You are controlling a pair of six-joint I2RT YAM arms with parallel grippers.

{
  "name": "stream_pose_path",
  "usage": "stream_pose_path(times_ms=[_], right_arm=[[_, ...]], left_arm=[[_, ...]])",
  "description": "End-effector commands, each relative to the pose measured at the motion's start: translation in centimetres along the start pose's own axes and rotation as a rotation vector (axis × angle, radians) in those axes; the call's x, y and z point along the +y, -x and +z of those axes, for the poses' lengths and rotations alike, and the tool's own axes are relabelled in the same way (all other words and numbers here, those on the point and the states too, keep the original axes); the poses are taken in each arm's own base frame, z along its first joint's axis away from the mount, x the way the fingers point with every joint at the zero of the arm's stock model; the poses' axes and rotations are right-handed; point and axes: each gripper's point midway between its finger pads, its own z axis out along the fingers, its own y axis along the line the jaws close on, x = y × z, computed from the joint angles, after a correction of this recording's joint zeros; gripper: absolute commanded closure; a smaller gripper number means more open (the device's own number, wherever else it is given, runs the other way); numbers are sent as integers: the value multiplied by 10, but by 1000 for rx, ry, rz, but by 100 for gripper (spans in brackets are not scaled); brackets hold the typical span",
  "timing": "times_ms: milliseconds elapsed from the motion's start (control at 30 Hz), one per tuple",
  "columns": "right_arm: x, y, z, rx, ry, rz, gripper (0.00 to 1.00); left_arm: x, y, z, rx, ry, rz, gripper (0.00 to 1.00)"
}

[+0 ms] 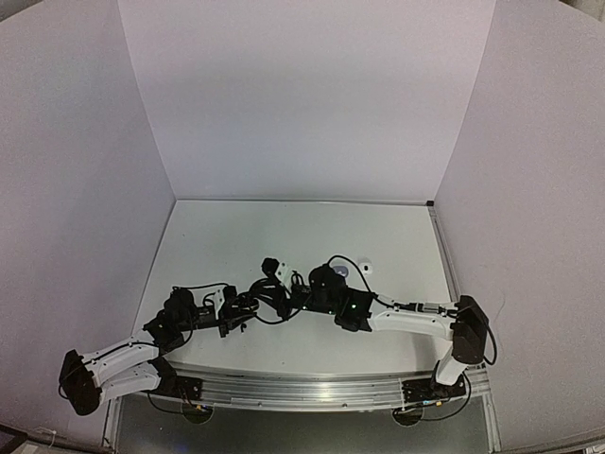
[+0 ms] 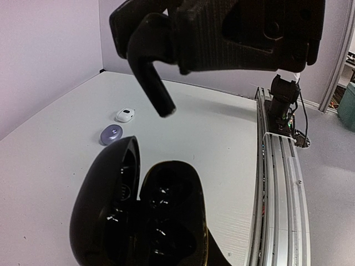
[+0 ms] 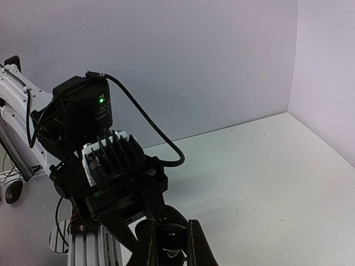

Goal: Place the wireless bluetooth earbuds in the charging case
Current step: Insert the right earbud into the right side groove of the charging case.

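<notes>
left wrist view: right hand (image 2: pixel 183 39), closed on black stemmed earbud (image 2: pixel 151 77), stem down, above open black charging case (image 2: pixel 138 216) gripped by left hand (image 1: pixel 244 307).

No legible text or labels; faint print on wrist camera housing (image 3: pixel 89 111) unreadable.

Black earbud (image 2: pixel 155 83): matte black with a stem, pinched between the right fingers (image 3: pixel 145 246); the stem slants down and its tip hangs above the open case without touching it.
Black case (image 2: pixel 166 216): glossy, lid swung open to one side, dark wells facing up, directly below the right fingers.
White case (image 2: pixel 126 114), greyish case (image 2: pixel 111 134): small and rounded, near each other on the bench (image 2: pixel 222 144), well beyond the fingers.
</notes>
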Motion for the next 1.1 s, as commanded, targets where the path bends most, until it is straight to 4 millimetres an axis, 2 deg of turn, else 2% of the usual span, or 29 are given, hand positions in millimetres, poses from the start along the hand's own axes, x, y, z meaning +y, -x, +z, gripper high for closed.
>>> stream_pose_path(times_ms=[0,267,500,733,1067], right_arm=[[1,0,6,-34,1,-9,100],[4,-8,11,-21,19,-8,100],[1,-10,10,-18,5,-8,100],[-3,-21,8,4,-20,-7,100],[-4,-30,8,33,-21,-92,100]], left_arm=[[3,35,-2,-91,13,15,100],[4,39,-1,-108,15,21,100],[4,40,0,-118,12,24,100],[8,43,-1,-130,39,17,100],[6,48,-3,-165,29,16,100]])
